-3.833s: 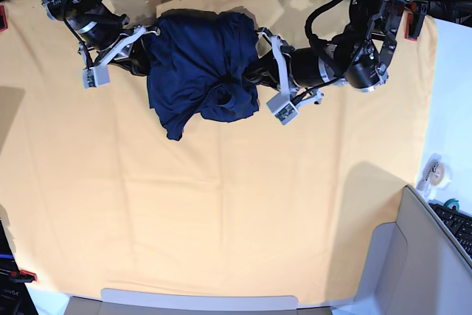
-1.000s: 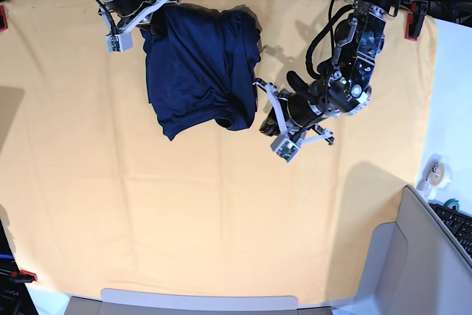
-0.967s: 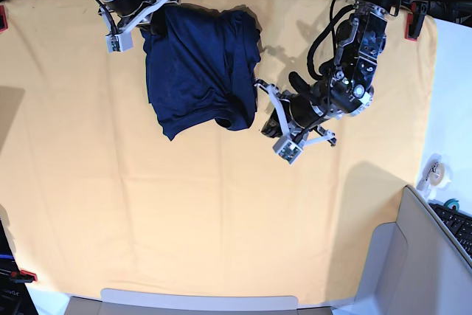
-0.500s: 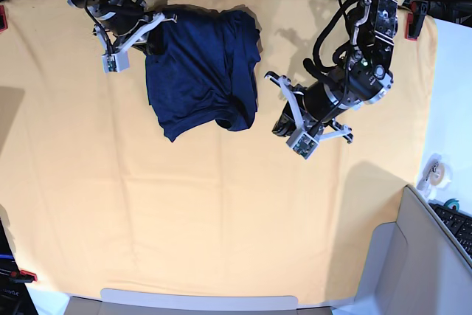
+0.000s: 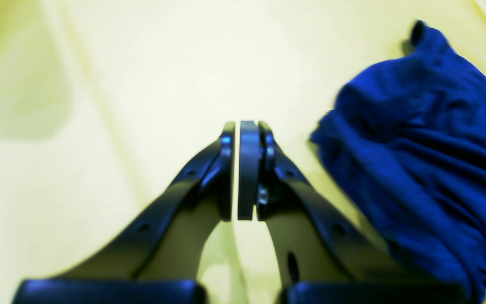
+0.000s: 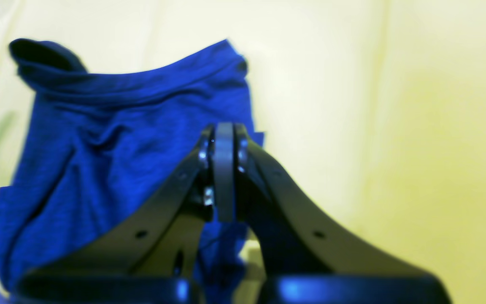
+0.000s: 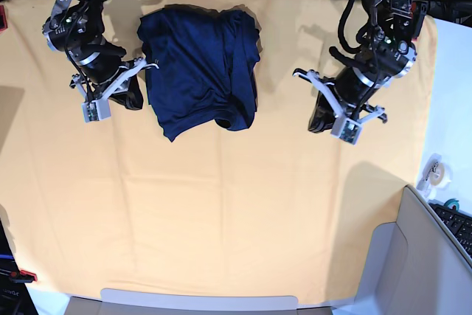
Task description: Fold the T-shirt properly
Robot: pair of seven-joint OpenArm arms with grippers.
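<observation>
Both arms hang over the bench (image 7: 221,212), flanking the T-shirt (image 7: 199,64). The left pincer (image 7: 318,119), pressed closed and empty, sits well apart from it; the right pincer (image 7: 134,97), also closed and empty, sits just beside its edge. The T-shirt lies bunched on the yellow-orange cloth at the far side.

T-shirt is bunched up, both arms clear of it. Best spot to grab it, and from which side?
Probably the loose corner of the T-shirt that pokes out toward the camera in the base view. It lies thin and flat on the table cloth, away from the bulky knot of folds. Come in with the right gripper, nearest, from its side with fingers low.
</observation>
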